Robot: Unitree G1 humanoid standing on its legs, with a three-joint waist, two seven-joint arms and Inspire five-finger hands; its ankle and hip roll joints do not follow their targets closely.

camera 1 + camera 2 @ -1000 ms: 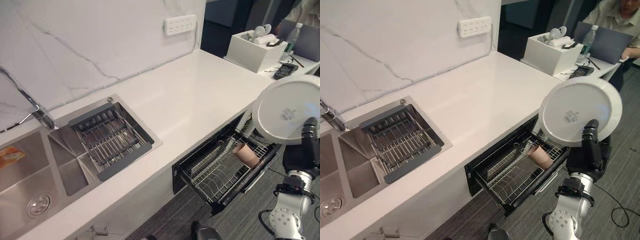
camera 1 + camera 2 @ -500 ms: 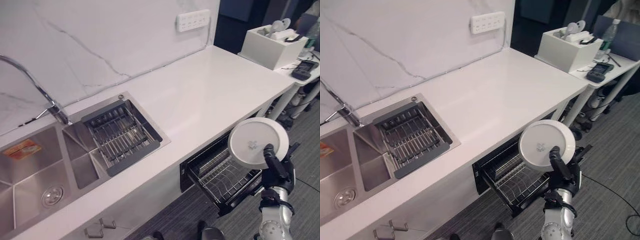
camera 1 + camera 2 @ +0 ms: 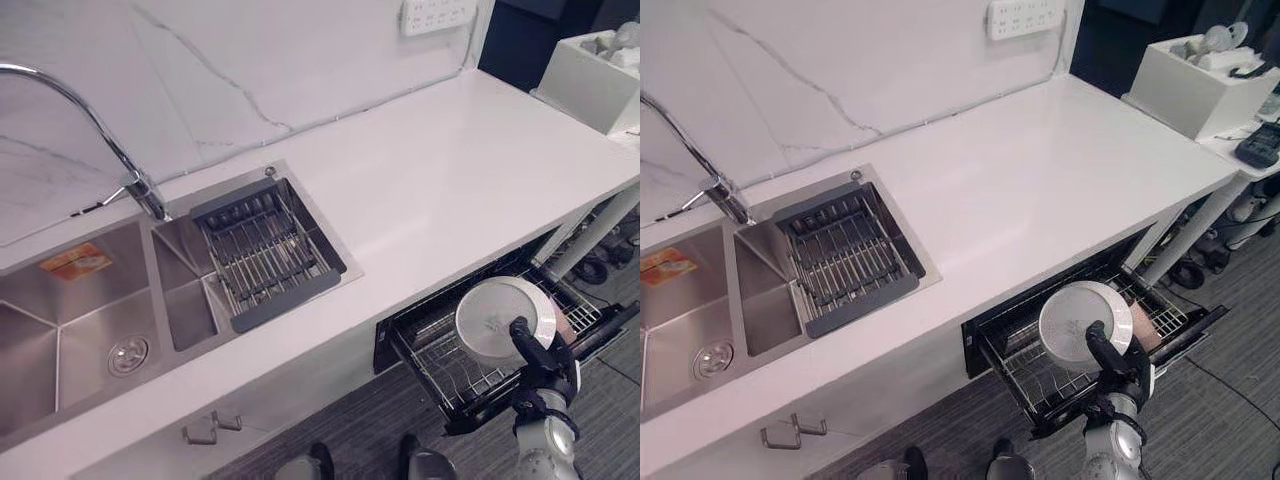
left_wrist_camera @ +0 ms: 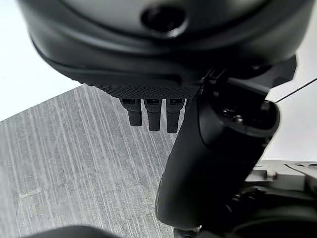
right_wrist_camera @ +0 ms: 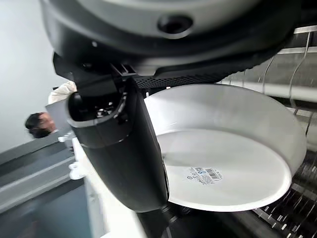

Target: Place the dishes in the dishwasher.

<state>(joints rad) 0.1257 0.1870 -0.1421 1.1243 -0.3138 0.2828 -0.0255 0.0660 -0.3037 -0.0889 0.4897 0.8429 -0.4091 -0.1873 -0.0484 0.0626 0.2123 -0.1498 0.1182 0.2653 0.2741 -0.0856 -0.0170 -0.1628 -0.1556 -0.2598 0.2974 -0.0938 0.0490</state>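
Long white countertop (image 3: 430,190) along the marble wall, double steel sink (image 3: 60,330) at its left end with a slotted drain tray (image 3: 265,260) set in the near basin under the arched faucet (image 3: 90,120). Below the counter edge, dishwasher rack (image 3: 1040,375) pulled out on its drawer, wire tines showing, a pinkish cup (image 3: 1145,335) lying toward its far side. Over that rack, white plate (image 3: 1080,322), underside toward the head camera, now low and just above the wires (a second ago well up at counter height and far larger in view, most of that change from the right hand lowering it). Right hand (image 3: 1110,355) clamped on the plate's near rim, thumb across the underside as seen in the right wrist view, with the rack's rods just beyond the plate. Left hand (image 4: 153,111) idle over grey floor, fingers hanging straight and relaxed, nothing held. Descent largely done, by the look of it; plate not yet slotted, so likely a matter of lining its edge up between two tines, clear of the cup, before letting go.
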